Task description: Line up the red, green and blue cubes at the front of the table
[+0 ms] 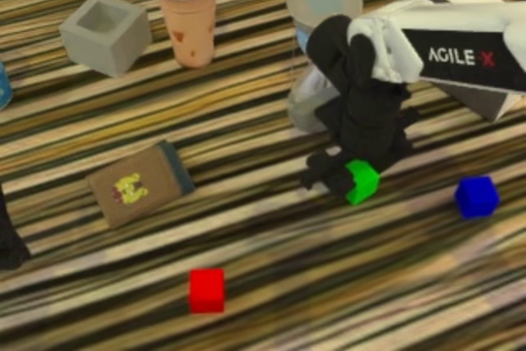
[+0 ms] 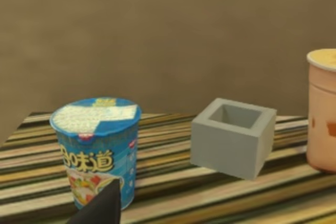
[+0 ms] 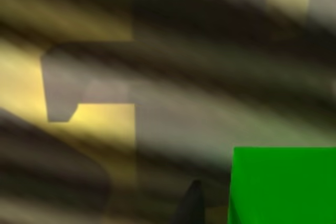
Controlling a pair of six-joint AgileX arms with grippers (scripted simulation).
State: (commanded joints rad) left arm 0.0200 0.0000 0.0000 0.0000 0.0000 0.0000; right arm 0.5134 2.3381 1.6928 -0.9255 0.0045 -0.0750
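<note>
An AgileX right gripper (image 1: 343, 177) bears down on the green cube (image 1: 362, 182), right of the table's (image 1: 271, 252) centre; the cube sits at its fingertips, though whether the fingers have closed on it cannot be told. Judged under way: fetching green for the front-edge row. Next comes carrying it forward, between the red cube (image 1: 206, 290) near the front edge and the blue cube (image 1: 477, 196) by the right edge. The left arm idles at the left edge
</note>
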